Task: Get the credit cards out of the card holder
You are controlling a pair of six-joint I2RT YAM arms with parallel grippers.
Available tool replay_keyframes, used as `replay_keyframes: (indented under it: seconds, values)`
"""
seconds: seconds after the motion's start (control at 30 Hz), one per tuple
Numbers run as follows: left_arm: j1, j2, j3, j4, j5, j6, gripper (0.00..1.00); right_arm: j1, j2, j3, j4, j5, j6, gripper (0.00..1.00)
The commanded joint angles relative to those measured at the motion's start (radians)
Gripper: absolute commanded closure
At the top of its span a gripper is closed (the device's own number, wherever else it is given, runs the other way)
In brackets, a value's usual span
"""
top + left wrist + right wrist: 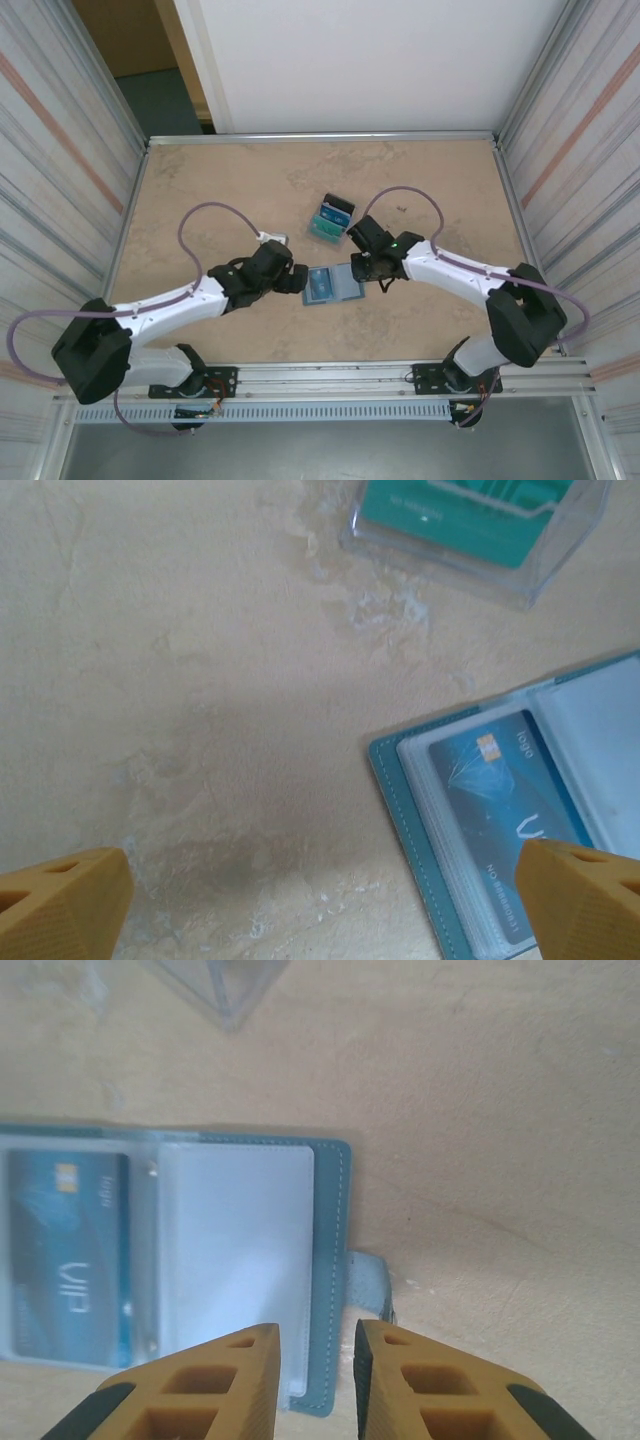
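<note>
The card holder (340, 285) lies open and flat on the table between both grippers, teal edge around a pale lining (240, 1240). A blue credit card (490, 810) sits under the clear pocket of its left half (70, 1250). My left gripper (322, 880) is open wide at the holder's left edge (298, 280), with one fingertip (585, 900) over the card's corner. My right gripper (316, 1345) hovers at the holder's right edge (362, 268). Its jaws stand a narrow gap apart, and the stitched teal border shows in that gap, not clamped.
A small clear tray (331, 220) holding a teal-green card (470, 520) stands just behind the holder. The holder's strap tab (368, 1285) sticks out at its right edge. Corrugated walls (60, 150) enclose the table on both sides.
</note>
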Motion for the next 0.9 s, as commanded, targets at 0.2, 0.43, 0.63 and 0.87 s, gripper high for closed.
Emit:
replay_keyframes:
  seconds: [0.2, 0.43, 0.63, 0.87]
  values:
    - [-0.053, 0.137, 0.040, 0.043, -0.006, 0.033, 0.01, -0.021, -0.035, 0.014, 0.078, -0.228, 0.077, 0.77]
    - [-0.053, 0.213, 0.034, 0.106, -0.004, 0.010, 0.01, -0.023, 0.048, 0.011, 0.162, -0.342, 0.115, 0.79]
    - [-0.033, 0.236, 0.018, 0.133, 0.013, -0.026, 0.01, -0.025, 0.114, 0.012, 0.205, -0.397, 0.123, 0.80]
    - [-0.004, 0.213, -0.017, 0.136, 0.033, -0.048, 0.01, -0.048, 0.159, -0.010, 0.265, -0.458, 0.139, 0.81]
